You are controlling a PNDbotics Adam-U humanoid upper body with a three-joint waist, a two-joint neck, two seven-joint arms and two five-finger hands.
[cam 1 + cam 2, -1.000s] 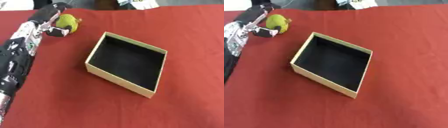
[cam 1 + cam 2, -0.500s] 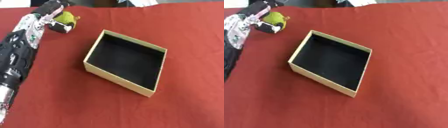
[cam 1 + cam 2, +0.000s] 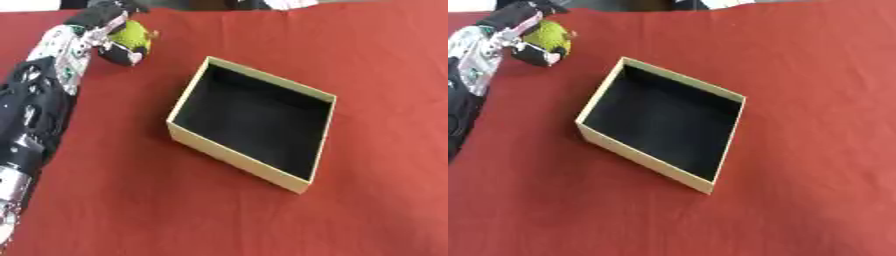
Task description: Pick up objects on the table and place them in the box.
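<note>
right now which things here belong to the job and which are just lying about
Job:
- yellow-green round object, left hand curled round it
- open box, inside black

Lying about:
- red cloth covering the table
- pale things at the far edge, unclear

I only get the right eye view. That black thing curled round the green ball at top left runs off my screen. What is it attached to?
Observer: That is the robot's left hand, curled round the ball. The left eye view shows its arm running down the left side to the bottom corner.
Operator: Is it black all the way?
Observer: No. Near the bottom left edge that view shows a silver section.
Operator: Does the arm touch the box?
Observer: No. In that view red cloth shows between the arm's lower part and the box.
</note>
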